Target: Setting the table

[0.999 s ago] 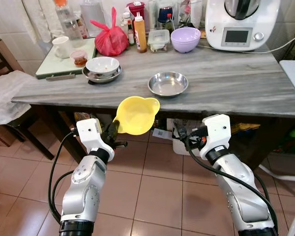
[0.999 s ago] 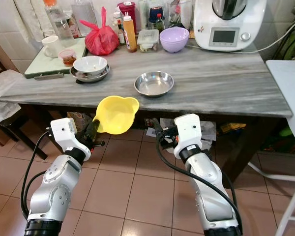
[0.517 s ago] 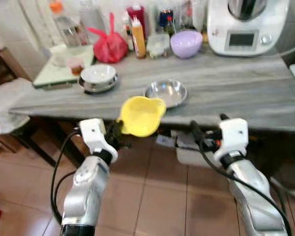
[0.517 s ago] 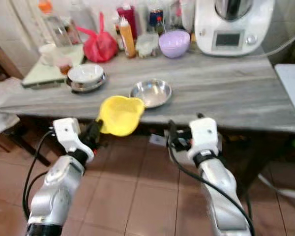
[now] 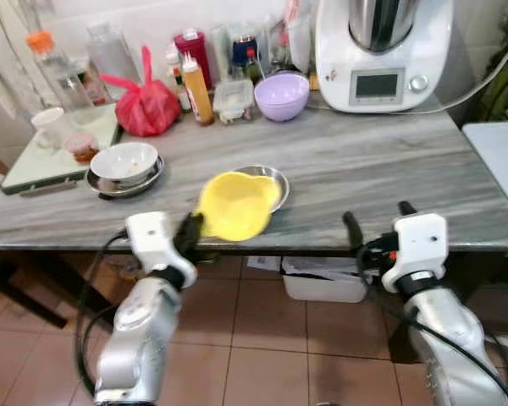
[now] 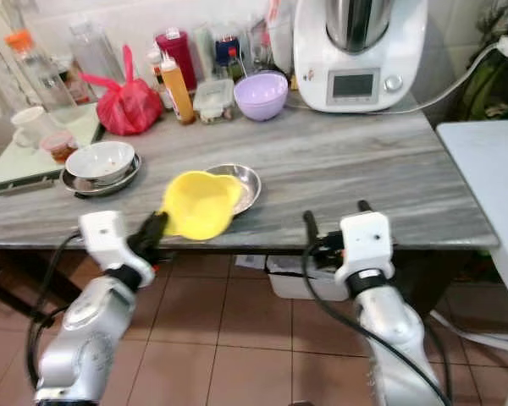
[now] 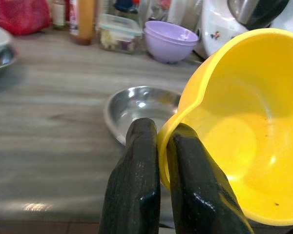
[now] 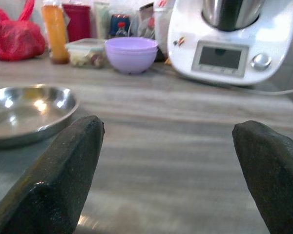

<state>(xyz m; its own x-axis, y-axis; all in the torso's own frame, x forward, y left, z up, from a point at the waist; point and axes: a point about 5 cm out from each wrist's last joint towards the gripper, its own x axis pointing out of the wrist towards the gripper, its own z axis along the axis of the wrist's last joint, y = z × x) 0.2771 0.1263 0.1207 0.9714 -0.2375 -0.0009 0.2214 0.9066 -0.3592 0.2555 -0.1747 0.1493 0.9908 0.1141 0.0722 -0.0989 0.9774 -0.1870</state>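
A yellow bowl point(image 5: 235, 205) hangs over the front edge of the grey marble table point(image 5: 372, 161), tilted, with my left gripper point(image 7: 158, 146) shut on its rim. Just behind it a shallow steel dish point(image 5: 269, 181) rests on the table, partly hidden by the bowl. My right gripper point(image 5: 374, 227) stands open at the table's front edge, to the right of the bowl, with nothing between its fingers point(image 8: 68, 161). A white bowl on a steel plate point(image 5: 124, 165) sits at the left. A purple bowl point(image 5: 281, 95) stands at the back.
Along the back stand a white kitchen machine point(image 5: 381, 46), bottles, a red bag point(image 5: 146, 106), a food box and a cup on a pale board point(image 5: 55, 144). Under the table sits a white bin point(image 5: 326, 283) on a tiled floor. The table's right half is bare in front.
The camera has come closer to the table. Both arms have moved forward to the tabletop's front edge, the left one carrying the yellow bowl over the edge.
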